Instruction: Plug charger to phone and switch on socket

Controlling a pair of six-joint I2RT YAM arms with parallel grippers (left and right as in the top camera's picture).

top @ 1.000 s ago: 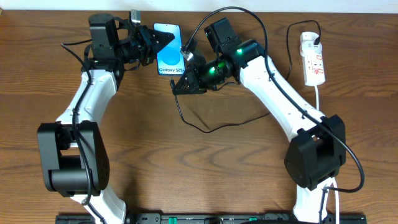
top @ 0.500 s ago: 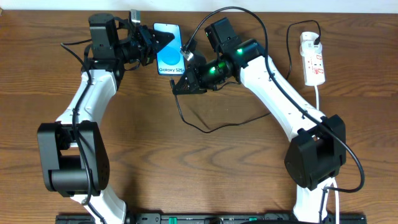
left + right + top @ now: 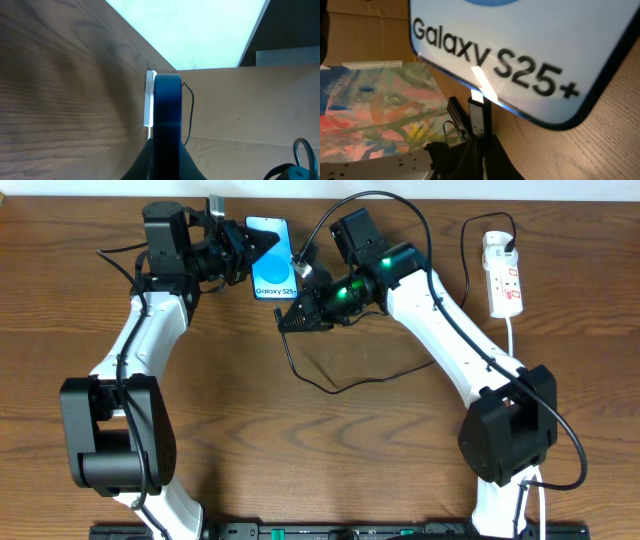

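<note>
Two grips meeting at one spot near the far edge of the desk (image 3: 330, 470). Left jaws clamped on the phone (image 3: 270, 270) by its left side, screen facing up. Right jaws pinched tight on the charger (image 3: 479, 117) connector, tip meeting the phone's bottom edge just under the "Galaxy S25+" text; depth of seating not clear. Slack black cable looped on the wood below the right arm. Socket (image 3: 503, 275) well apart at far right, near the desk's edge. Open wood between the arms toward the near side.

Phone (image 3: 271, 268) boxed in: left claw (image 3: 252, 251) on its left edge, right claw (image 3: 287, 316) at its bottom. Charger cable (image 3: 333, 389) loops across mid tabletop (image 3: 300, 470); socket (image 3: 503, 280) open from above.
</note>
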